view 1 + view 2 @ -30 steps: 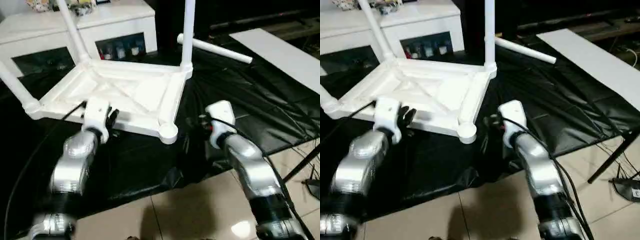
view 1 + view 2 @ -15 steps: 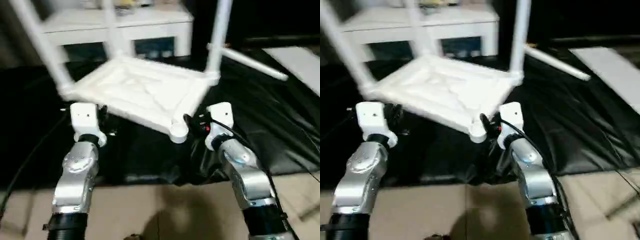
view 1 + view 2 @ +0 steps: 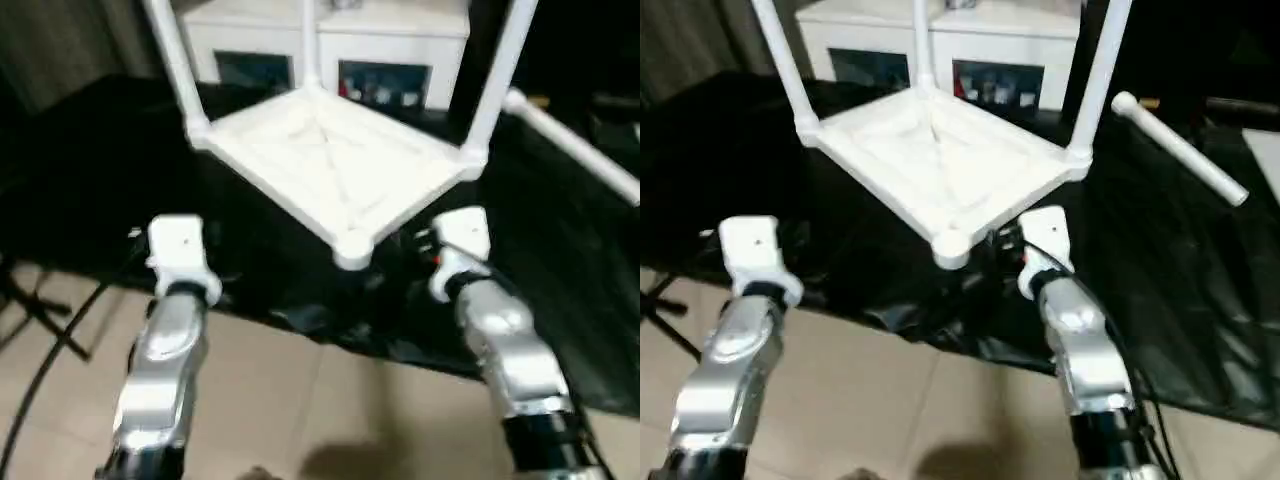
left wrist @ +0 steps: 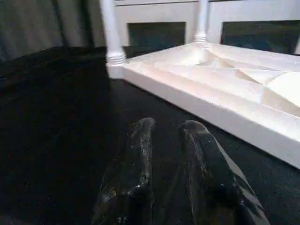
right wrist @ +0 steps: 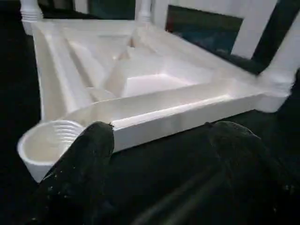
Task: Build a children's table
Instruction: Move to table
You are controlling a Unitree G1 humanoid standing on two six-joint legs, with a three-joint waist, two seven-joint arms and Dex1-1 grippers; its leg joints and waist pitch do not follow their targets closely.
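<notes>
Black cloth (image 3: 90,150) covers a table in the upper part of the frame, with pale tiles (image 3: 280,400) below it. On the cloth lies the white tabletop (image 3: 330,165), upside down, in the upper middle. Three legs (image 3: 172,55) stand up from its corners. The near corner socket (image 5: 44,143) is empty. A fourth leg (image 3: 1175,150) lies on the cloth at the upper right. A white cabinet (image 3: 330,40) stands behind. The left gripper (image 4: 164,140) hangs over the cloth, fingers nearly together, holding nothing. The right gripper (image 5: 159,140) sits near the empty socket, fingers wide apart.
</notes>
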